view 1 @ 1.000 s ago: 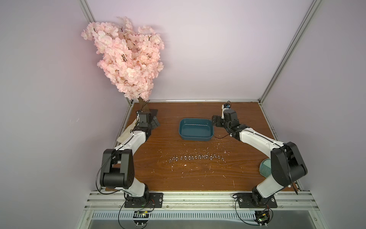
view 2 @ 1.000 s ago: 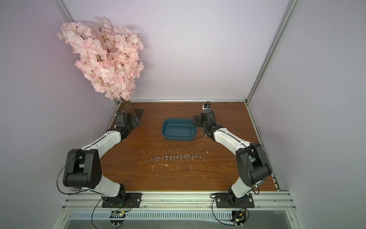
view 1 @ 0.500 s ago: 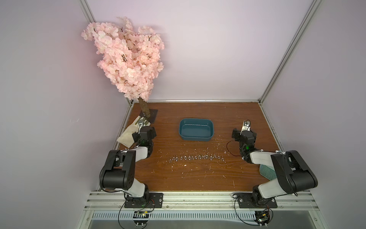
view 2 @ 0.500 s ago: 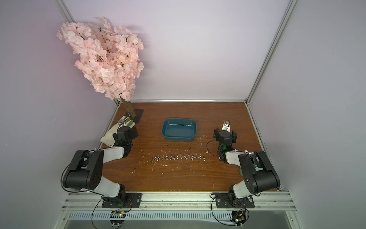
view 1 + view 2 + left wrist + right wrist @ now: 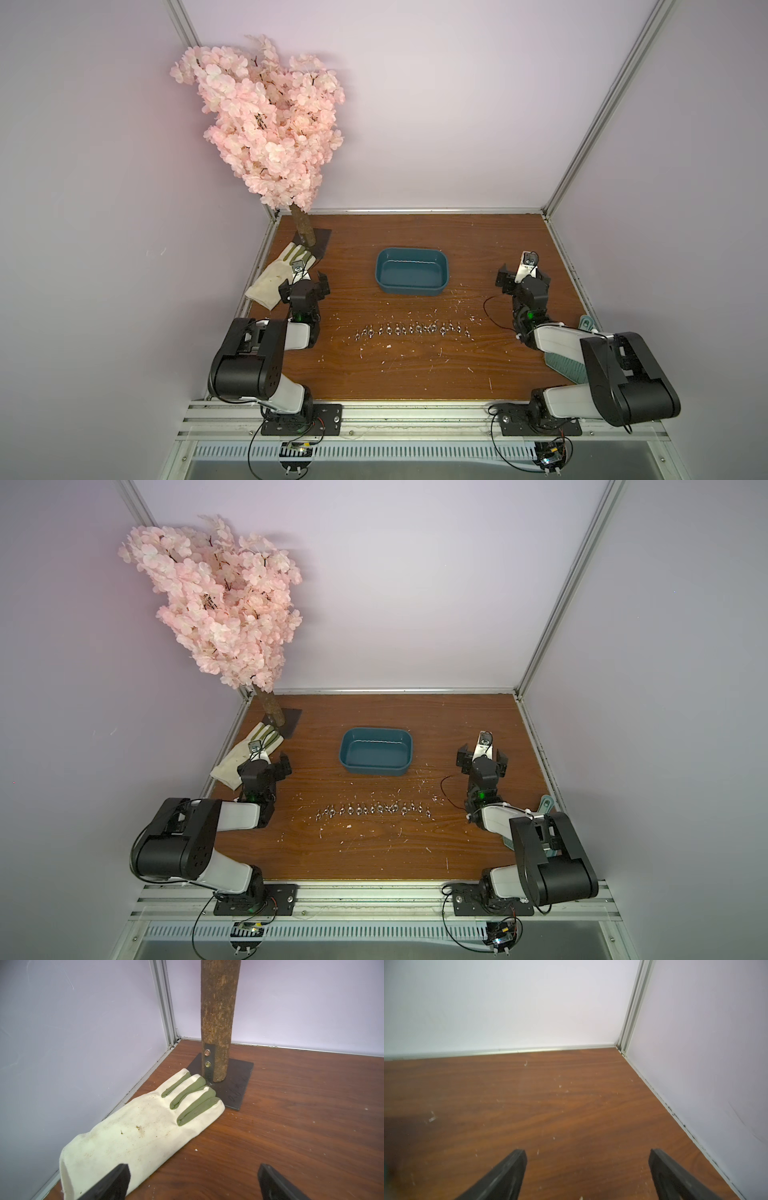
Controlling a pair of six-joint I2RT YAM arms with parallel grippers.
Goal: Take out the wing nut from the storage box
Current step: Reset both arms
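Both arms are retreating from the box (image 5: 410, 289), left gripper (image 5: 304, 286) and right gripper (image 5: 523, 279) gaping wide, empty; nuts (image 5: 411, 330) are lying in 1 row nearer, suggesting the task is finishing.

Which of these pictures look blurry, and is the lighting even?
Right wrist view: soft throughout, the right claw smeared, a dark shadow across part of the table. Left wrist view: glove and trunk crisp, only the left claw slightly soft. Both top views: even light, wall frames splaying outward, wing nuts too small to resolve.
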